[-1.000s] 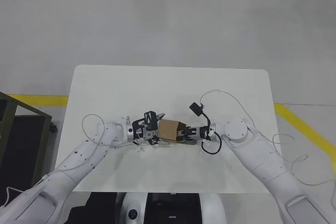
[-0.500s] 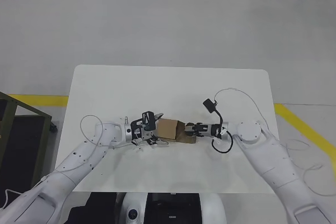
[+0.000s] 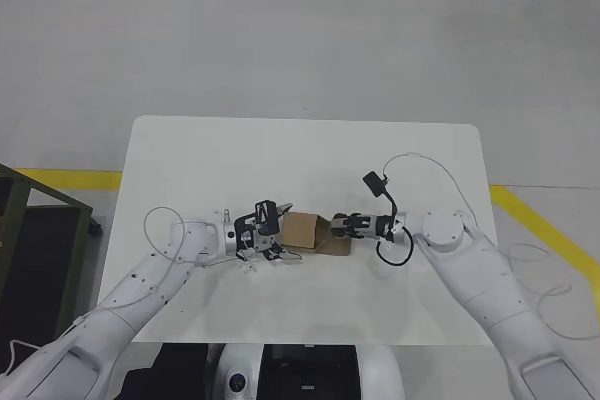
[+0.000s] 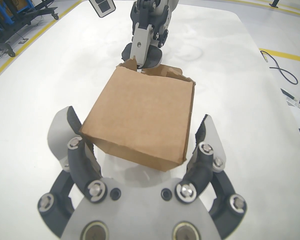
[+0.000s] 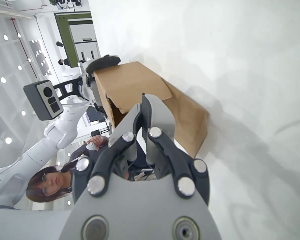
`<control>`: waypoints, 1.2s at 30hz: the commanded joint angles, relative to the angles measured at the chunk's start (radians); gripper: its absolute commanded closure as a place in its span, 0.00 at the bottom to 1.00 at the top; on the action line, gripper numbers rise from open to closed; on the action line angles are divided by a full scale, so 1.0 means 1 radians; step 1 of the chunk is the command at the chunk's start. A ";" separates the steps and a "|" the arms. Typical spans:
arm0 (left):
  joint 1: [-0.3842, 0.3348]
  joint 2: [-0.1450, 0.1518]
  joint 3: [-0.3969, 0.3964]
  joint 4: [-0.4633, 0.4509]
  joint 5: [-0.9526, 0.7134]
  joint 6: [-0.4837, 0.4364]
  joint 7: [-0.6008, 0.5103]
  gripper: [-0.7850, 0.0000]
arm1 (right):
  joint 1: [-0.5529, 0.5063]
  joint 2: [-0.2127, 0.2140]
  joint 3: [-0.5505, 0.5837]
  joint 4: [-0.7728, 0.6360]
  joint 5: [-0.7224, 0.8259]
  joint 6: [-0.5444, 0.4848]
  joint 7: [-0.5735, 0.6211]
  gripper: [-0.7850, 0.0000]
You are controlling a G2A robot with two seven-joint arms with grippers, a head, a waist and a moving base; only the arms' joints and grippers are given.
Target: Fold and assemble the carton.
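Left gripper (image 3: 277, 233) spreads open around the left end of the carton (image 3: 302, 230) at frame centre, while right gripper (image 3: 336, 226), fingers closed, touches its right end.

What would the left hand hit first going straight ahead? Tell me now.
The carton. Its near end sits between the open fingers of the left hand, so going straight ahead the palm would likely press into that end almost at once.
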 commanded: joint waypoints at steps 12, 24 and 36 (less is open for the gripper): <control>0.000 -0.005 -0.005 0.004 0.004 -0.008 -0.004 0.00 | 0.036 -0.038 -0.083 0.027 0.024 -0.009 0.026 1.00; 0.007 -0.005 -0.017 0.000 0.006 -0.009 -0.003 0.00 | 0.099 -0.089 -0.148 0.141 0.100 -0.047 0.050 1.00; 0.013 -0.006 -0.027 -0.001 0.011 -0.010 -0.005 0.00 | 0.101 -0.084 -0.112 0.195 0.108 -0.095 0.070 1.00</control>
